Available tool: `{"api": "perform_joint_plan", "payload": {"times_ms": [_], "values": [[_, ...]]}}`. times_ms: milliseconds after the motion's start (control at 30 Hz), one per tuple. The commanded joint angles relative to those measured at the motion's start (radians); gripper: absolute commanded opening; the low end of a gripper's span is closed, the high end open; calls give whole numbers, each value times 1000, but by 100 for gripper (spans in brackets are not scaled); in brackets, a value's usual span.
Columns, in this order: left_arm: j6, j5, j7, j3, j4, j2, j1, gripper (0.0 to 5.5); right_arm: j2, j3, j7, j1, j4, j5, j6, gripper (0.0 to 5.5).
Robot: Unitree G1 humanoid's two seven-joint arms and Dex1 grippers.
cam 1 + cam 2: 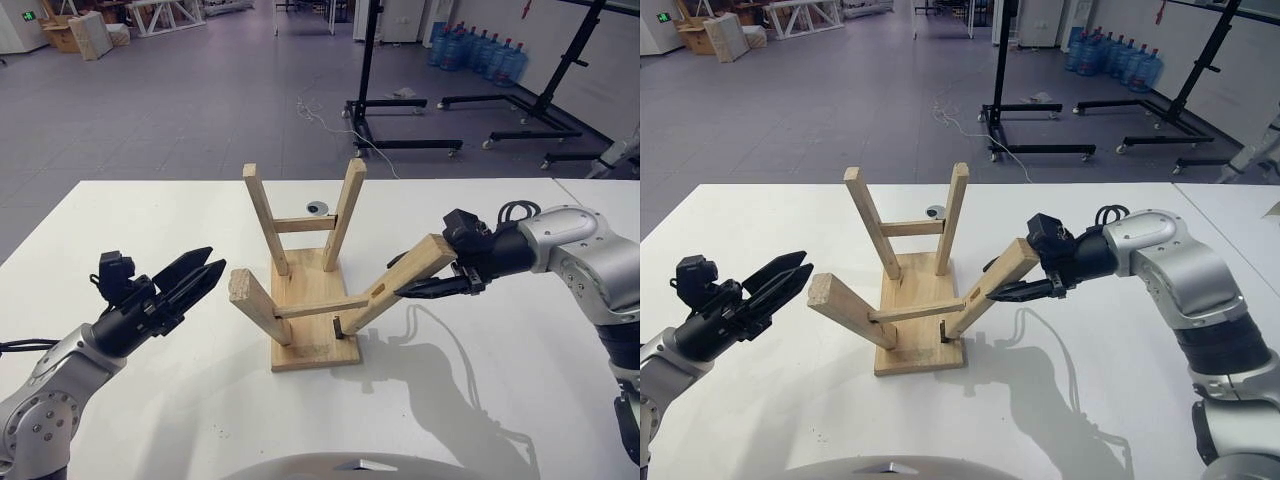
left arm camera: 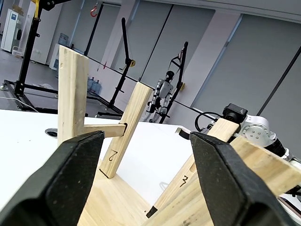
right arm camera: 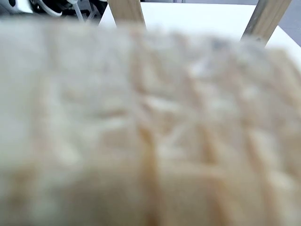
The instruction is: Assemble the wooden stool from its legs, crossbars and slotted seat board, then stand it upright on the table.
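Note:
The stool lies upside down on the white table, its seat board [image 1: 312, 350] flat. Two far legs [image 1: 265, 220] [image 1: 345, 215] stand upright, joined by a crossbar [image 1: 305, 224]. The two near legs splay outward, with a second crossbar [image 1: 322, 308] fixed in the left one only. My right gripper [image 1: 425, 283] is shut on the upper end of the near right leg [image 1: 390, 288], which leans to the right. My left gripper [image 1: 208, 272] is open, a short way left of the near left leg [image 1: 256, 303], touching nothing. In the left wrist view its black fingers [image 2: 70, 181] frame the far legs and the leaning leg [image 2: 244, 155].
A small round object [image 1: 317, 208] lies on the table behind the stool. Black wheeled racks [image 1: 400, 110] and blue water bottles [image 1: 480, 50] stand on the floor beyond the table's far edge. Bare tabletop surrounds the stool.

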Motion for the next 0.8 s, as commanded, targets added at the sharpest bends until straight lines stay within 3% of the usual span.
{"api": "perform_joint_plan", "payload": {"times_ms": [33, 800], "values": [[-3, 15, 9, -10, -10, -1, 3, 331, -8, 29, -12, -18, -4, -45, -1, 205], [-4, 31, 15, -27, -12, -12, 8, 331, 52, 59, -112, -9, -112, -19, 44, 204]]}}
